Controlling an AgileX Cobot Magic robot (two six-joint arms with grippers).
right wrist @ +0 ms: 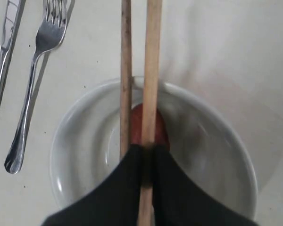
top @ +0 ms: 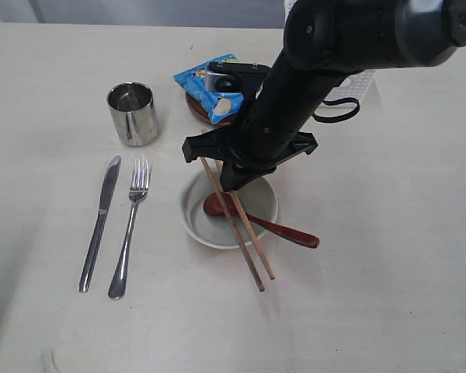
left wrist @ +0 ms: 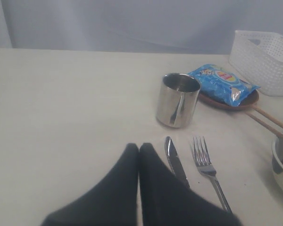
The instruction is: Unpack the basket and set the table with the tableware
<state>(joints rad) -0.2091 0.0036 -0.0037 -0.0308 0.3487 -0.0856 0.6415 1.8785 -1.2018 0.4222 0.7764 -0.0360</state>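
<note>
My right gripper (top: 237,175) (right wrist: 147,148) is shut on the wooden chopsticks (top: 237,225) (right wrist: 151,70), which lie across above the white bowl (top: 193,225) (right wrist: 85,141). One stick shows between the fingers, while the other runs along one finger. A reddish-brown spoon (top: 283,231) lies in the bowl, handle over the rim. Left of the bowl lie the fork (top: 130,225) and knife (top: 99,221), with the steel cup (top: 132,113) behind them. My left gripper (left wrist: 139,148) is shut and empty high above the table.
A blue chip bag (top: 213,85) (left wrist: 222,82) rests on the brown plate (left wrist: 226,103) behind the bowl. The white basket (left wrist: 266,61) (top: 361,81) stands at the back, mostly hidden by the right arm in the exterior view.
</note>
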